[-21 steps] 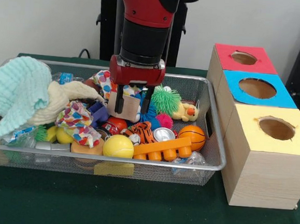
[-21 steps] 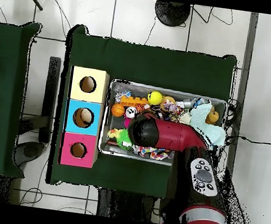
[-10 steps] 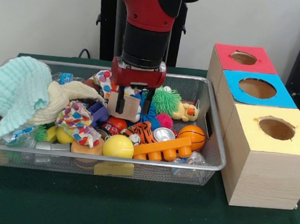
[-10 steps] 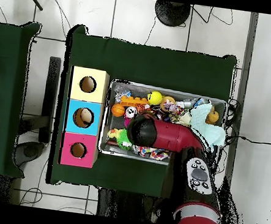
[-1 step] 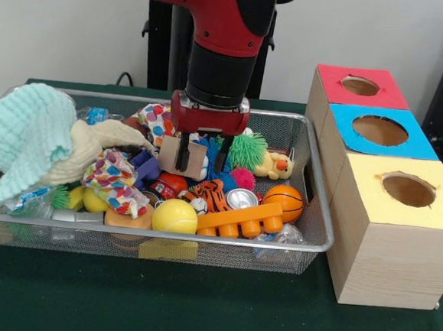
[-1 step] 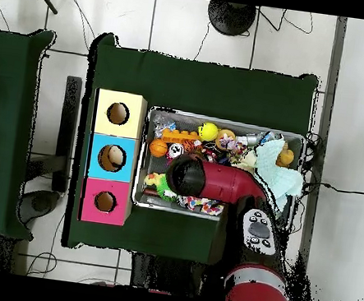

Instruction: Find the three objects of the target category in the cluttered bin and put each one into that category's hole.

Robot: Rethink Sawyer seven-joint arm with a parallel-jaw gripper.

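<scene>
My gripper (image 5: 201, 159) hangs inside the wire mesh bin (image 5: 321, 190), low over the toys near its middle. Its fingers (image 5: 182, 156) stand open. The left one is in front of a tan block (image 5: 193, 157); the right one is beside a green spiky ball (image 5: 245, 147). Nothing is held. Below lie a pink spiky ball (image 5: 243, 178), a tiger-striped toy (image 5: 213, 195), a silver can (image 5: 242, 198), a small basketball (image 5: 283, 202) and a yellow ball (image 5: 175, 216). In the overhead view the red arm (image 6: 218, 181) hides the gripper.
Three wooden boxes stand right of the bin, each with a round hole: red (image 5: 362, 86), blue (image 5: 380, 130), yellow (image 5: 408, 189). A teal knitted cloth (image 5: 24, 138) and a patterned cloth (image 5: 117, 180) pile up at the bin's left. A duck plush (image 5: 275, 166) sits near the right wall.
The gripper has shifted slightly to the right in the front view, staying low over the toys. The tan block has stayed in place. The fingers remain apart.
</scene>
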